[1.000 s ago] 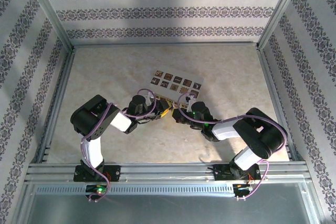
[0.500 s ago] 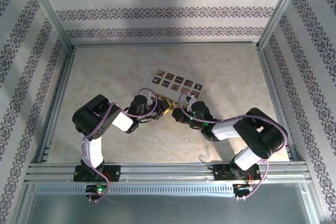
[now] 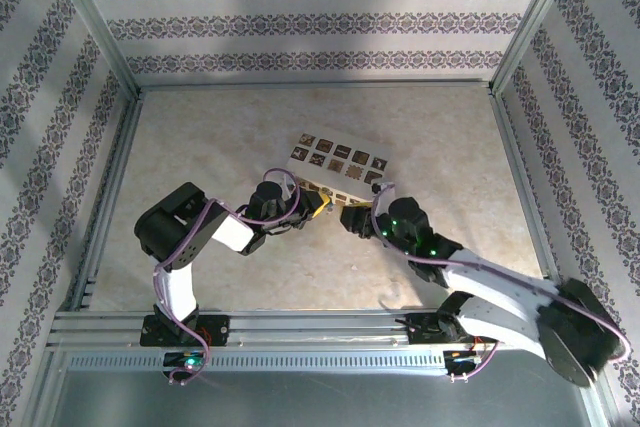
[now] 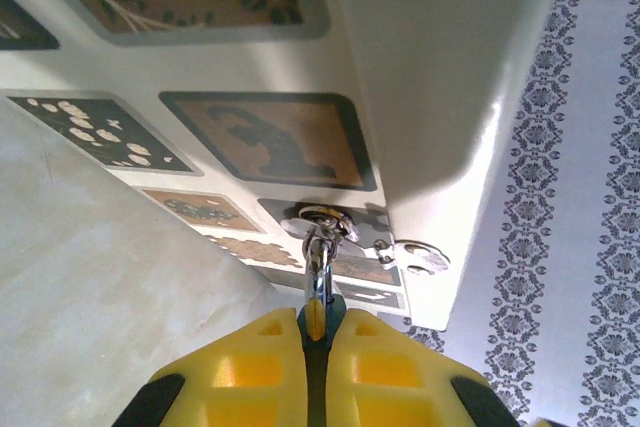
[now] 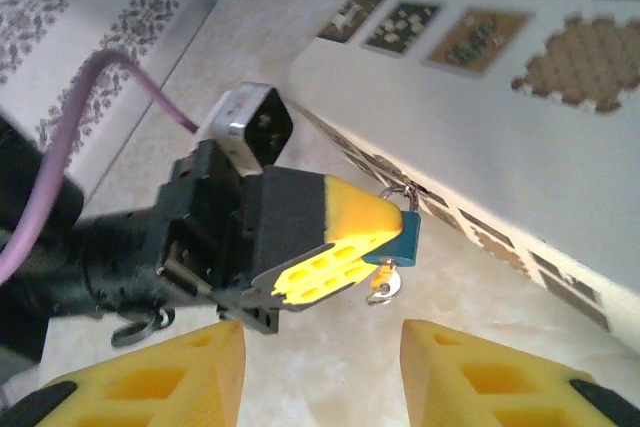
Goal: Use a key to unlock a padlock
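Two yellow fingertips of the left gripper [image 4: 318, 332] were pressed together on the padlock [image 5: 406, 237], pinching its blue body edge-on, so that the silvery shackle rose straight out of the seam between them. The shackle passed through a small metal hasp [image 4: 322, 217] on the upper edge of the cream box [image 3: 338, 171], which put the padlock at the box's near side. The left wrist view gave the shackle and hasp close up. The right wrist view gave the lock's blue face, tilted just past the yellow tip. It also gave the key [image 5: 382, 288], a small bit of metal sticking out below the lock's lower end; whether it was fully seated could not be told. The right gripper [image 5: 320, 372] sat higher than the lock with its fingers spread wide, holding nothing. From above, the two grippers met nose to nose just in front of the box. A purple cable [image 5: 120, 87] looped off the left wrist. Everything stood on a pale, marbled tabletop [image 3: 200, 147], fenced by aluminium rails [image 3: 300, 319] and enclosed by wallpaper [image 3: 300, 25] in bands of dark floral pattern on white.
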Controlling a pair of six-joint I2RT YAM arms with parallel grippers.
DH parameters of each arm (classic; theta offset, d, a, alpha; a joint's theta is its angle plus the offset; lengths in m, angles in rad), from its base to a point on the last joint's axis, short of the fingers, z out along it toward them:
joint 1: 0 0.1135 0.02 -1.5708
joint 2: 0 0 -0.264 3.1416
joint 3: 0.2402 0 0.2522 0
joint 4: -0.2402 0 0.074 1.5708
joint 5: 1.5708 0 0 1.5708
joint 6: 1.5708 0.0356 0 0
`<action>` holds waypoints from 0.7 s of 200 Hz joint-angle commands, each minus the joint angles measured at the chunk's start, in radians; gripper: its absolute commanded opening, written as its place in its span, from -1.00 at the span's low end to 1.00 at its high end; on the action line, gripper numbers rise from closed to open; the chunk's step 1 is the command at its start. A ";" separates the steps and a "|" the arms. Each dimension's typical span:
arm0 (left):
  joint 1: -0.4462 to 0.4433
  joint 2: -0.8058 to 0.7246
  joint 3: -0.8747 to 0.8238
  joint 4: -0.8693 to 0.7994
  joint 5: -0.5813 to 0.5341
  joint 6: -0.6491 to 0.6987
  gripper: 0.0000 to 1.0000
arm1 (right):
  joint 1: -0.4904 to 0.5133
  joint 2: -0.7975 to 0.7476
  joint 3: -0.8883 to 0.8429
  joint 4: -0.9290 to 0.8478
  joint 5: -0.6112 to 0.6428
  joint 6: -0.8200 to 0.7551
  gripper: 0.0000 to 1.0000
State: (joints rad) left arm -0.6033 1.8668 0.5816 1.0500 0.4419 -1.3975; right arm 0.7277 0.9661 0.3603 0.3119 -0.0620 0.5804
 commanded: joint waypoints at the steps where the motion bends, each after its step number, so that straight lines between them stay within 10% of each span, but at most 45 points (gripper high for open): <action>1: -0.018 -0.074 -0.002 -0.006 -0.015 -0.012 -0.94 | 0.063 -0.115 0.035 -0.233 0.123 -0.366 0.01; 74: -0.021 -0.171 -0.020 -0.116 -0.039 -0.050 -1.00 | 0.267 -0.034 0.052 -0.178 0.336 -1.076 0.34; 140: -0.027 -0.200 -0.016 -0.156 -0.040 -0.067 -1.00 | 0.262 0.188 0.085 -0.021 0.385 -1.352 0.30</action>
State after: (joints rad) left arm -0.6098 1.7061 0.5648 0.8730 0.4061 -1.4487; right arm 0.9993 1.1084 0.4026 0.1974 0.2871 -0.6296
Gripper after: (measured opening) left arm 0.077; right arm 0.679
